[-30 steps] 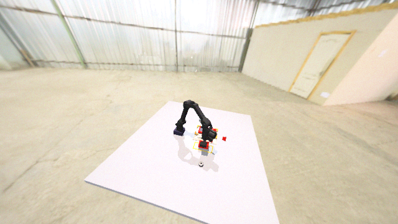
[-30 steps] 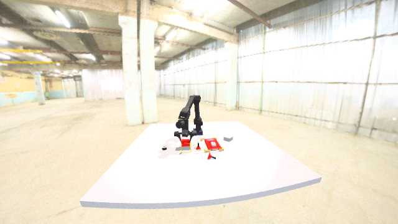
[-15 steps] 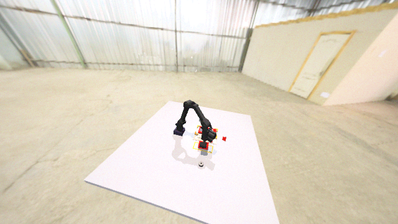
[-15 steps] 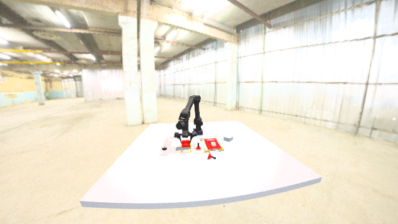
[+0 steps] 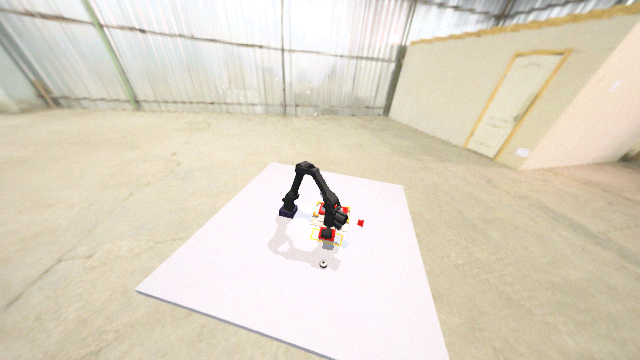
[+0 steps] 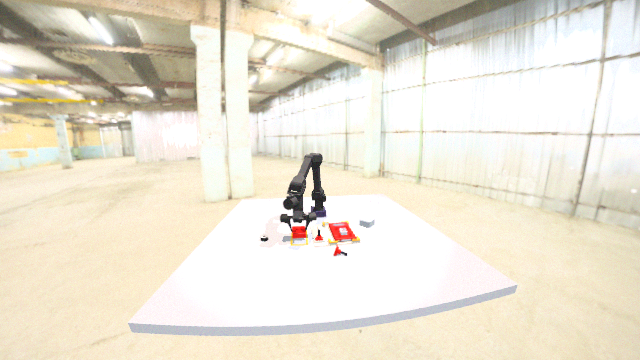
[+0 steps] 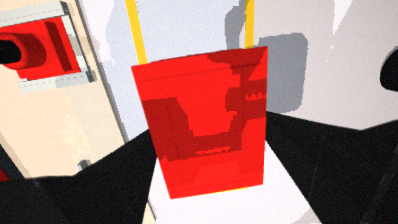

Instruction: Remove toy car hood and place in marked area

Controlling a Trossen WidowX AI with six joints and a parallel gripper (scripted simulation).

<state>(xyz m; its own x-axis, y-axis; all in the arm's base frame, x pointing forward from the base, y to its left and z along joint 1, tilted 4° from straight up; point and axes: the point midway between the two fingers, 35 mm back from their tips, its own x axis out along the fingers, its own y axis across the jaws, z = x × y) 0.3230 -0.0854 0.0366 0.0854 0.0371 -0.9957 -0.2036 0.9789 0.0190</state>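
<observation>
The hood [image 5: 327,237] [image 6: 298,233] [image 7: 210,120] is a flat red panel. My gripper [image 5: 327,230] [image 6: 298,226] [image 7: 207,125] is shut on it, with one black finger at each side. The marked area is a yellow outline [image 5: 342,240] [image 6: 299,244] [image 7: 136,32] on the table. The hood hangs above it, and in the wrist view it hides the near part of the outline, with a thin strip of yellow under its lower edge. The toy car's beige chassis [image 7: 52,120] lies to the left there. The exact height of the hood is hard to tell.
A red seat-like part [image 7: 55,50] with a black lever stands on the chassis. A red section with yellow corners [image 6: 342,231] is beyond it. A loose wheel [image 5: 323,263] [image 6: 264,238], a red and black piece [image 5: 360,223] [image 6: 338,251] and a grey block [image 6: 367,222] lie on the table.
</observation>
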